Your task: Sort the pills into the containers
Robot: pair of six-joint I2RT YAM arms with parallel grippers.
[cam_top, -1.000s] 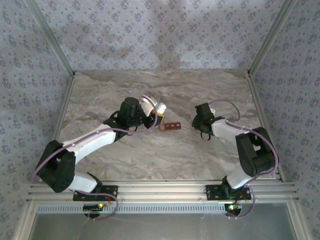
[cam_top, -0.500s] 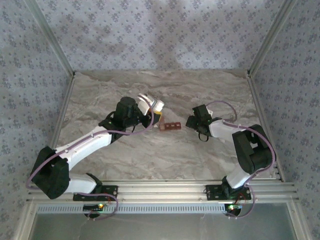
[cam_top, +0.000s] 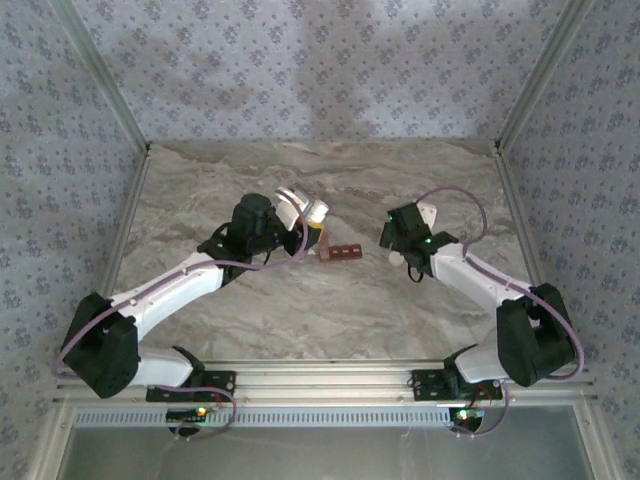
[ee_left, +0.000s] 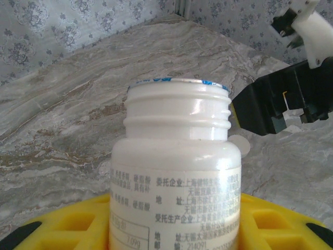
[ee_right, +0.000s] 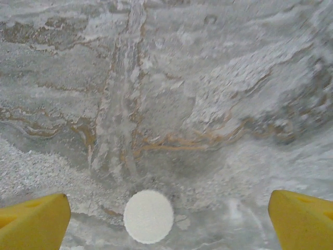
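The bottle's cap, round and white, lies flat on the marble table (cam_top: 300, 310) between the yellow fingers (ee_right: 34, 221) of the right hand (ee_right: 166, 211), which stands spread wide over it and grips nothing. The left hand (cam_top: 308, 222) is clamped on an uncapped white bottle (ee_left: 177, 172). The containers (cam_top: 345, 252), a red-brown strip of compartments, sit on the table between the two hands, just right of the bottle.

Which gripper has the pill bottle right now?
The left gripper: it is clamped on the uncapped white pill bottle. The right gripper stands open over the bottle's round white cap on the table.
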